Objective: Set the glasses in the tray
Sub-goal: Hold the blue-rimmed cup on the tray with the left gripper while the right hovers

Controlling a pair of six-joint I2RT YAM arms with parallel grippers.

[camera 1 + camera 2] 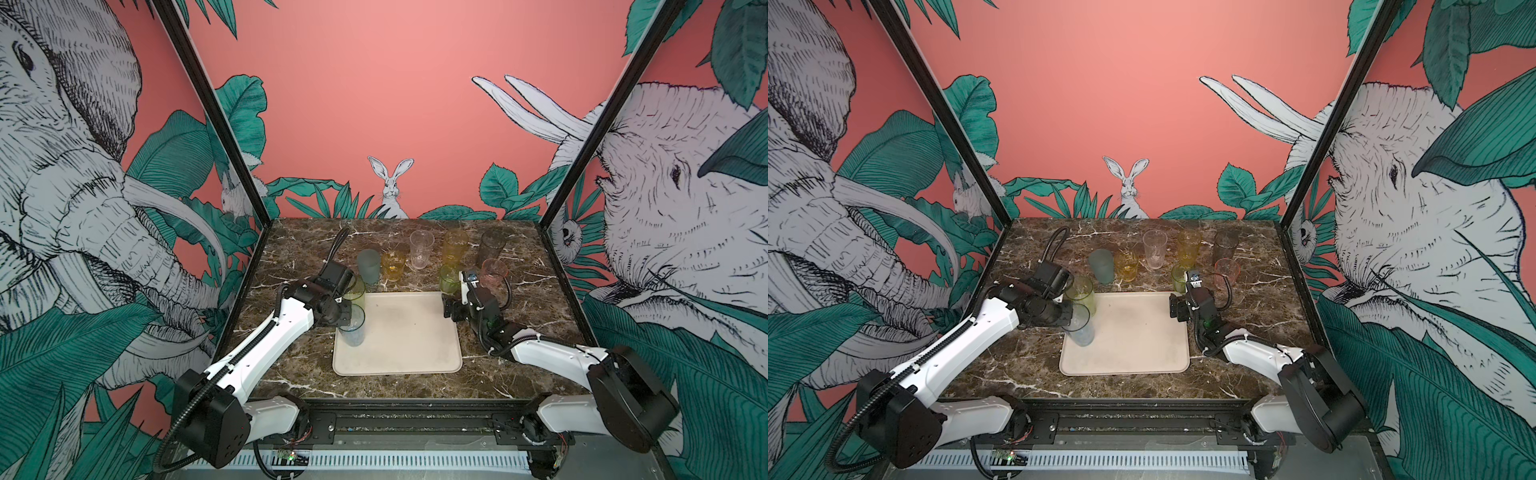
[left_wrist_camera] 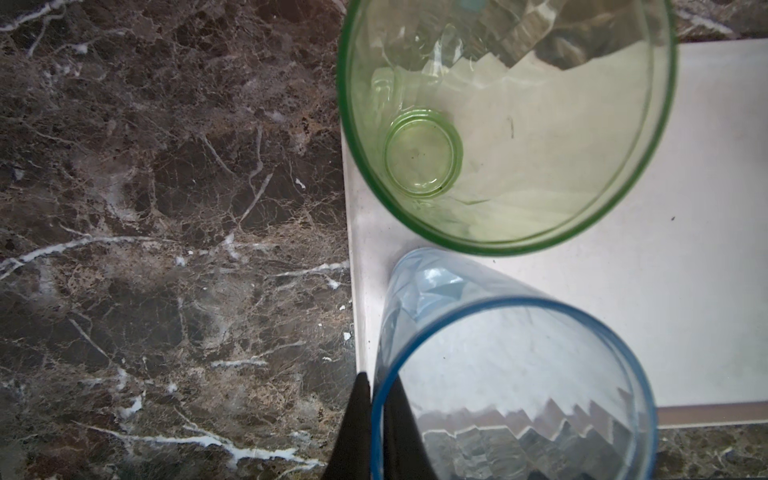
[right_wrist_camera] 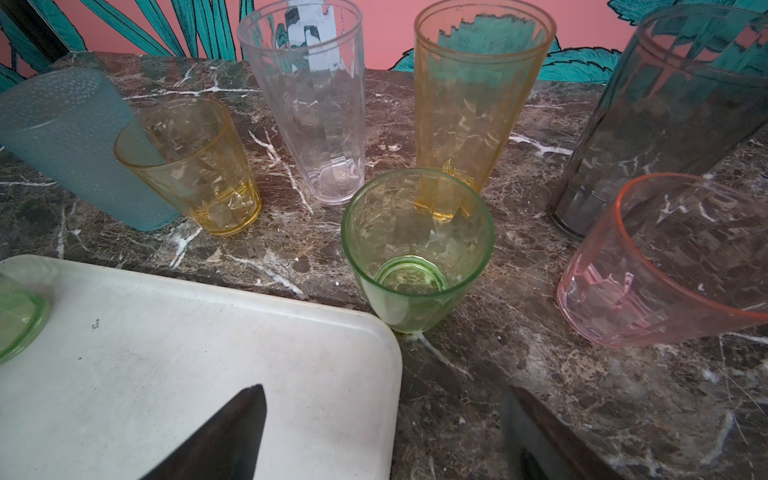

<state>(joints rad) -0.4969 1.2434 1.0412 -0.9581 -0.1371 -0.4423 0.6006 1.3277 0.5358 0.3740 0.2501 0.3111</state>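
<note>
Pinching the rim of the pale blue tumbler (image 2: 511,374), the left gripper (image 2: 376,388) holds it upright at the left edge of the tray (image 1: 407,336), just beside the tall yellow-green tumbler (image 1: 355,291) in the tray's far left corner. The right gripper (image 3: 382,395) hangs wide apart and empty over the far right corner, near the short green tumbler (image 3: 415,257).

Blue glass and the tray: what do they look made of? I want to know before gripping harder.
Blue glass: probably thin moulded plastic rather than real glass. It is see-through with a pale blue tint, glossy faceted walls and a thin rim, but looks alone can't confirm it.
Tray: likely plastic or melamine. It is opaque cream, matte, lightly scuffed and speckled, with a low rounded rim.
</note>
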